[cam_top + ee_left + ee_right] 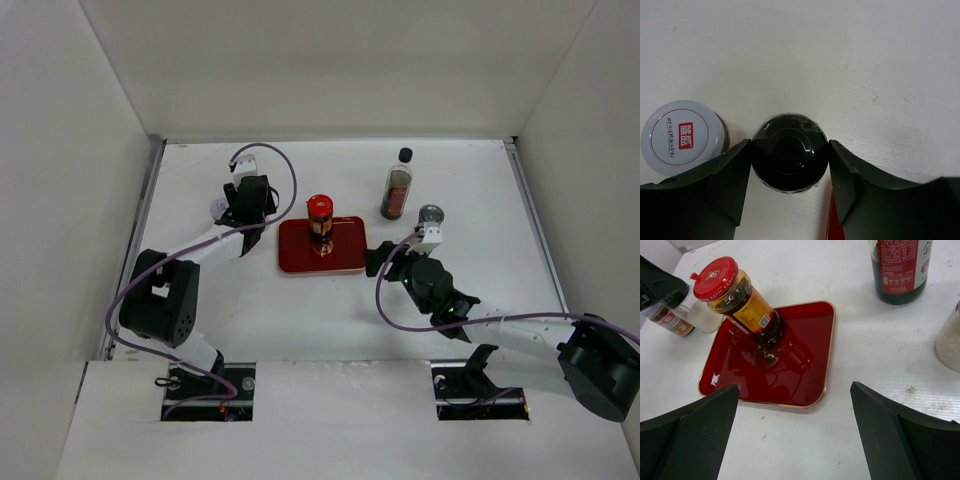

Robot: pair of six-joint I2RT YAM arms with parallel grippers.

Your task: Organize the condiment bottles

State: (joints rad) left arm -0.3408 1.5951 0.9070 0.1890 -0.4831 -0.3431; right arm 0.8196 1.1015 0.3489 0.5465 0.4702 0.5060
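**Left arm is grabbing the little black-capped one**

Left pincer [789, 144] is squeezing the small black-capped bottle [790, 167]. Both fingers are pressing against the cap's sides, over toward the bench's [300, 320] left edge and in its far half. A silver-lidded jar [682, 135] is standing just beside it, on the side away from the red tray [345, 262].

The tray is lying mid-bench, and the red-lidded jar [320, 222] is standing upright on its far part.

Right pincer [794, 386] is hanging wide open with nothing in it, just off the tray's right edge. The tall dark bottle [397, 185] is standing nearer the far edge, right of centre. The other silver-lidded jar [431, 214] is sitting near it on the bare bench.
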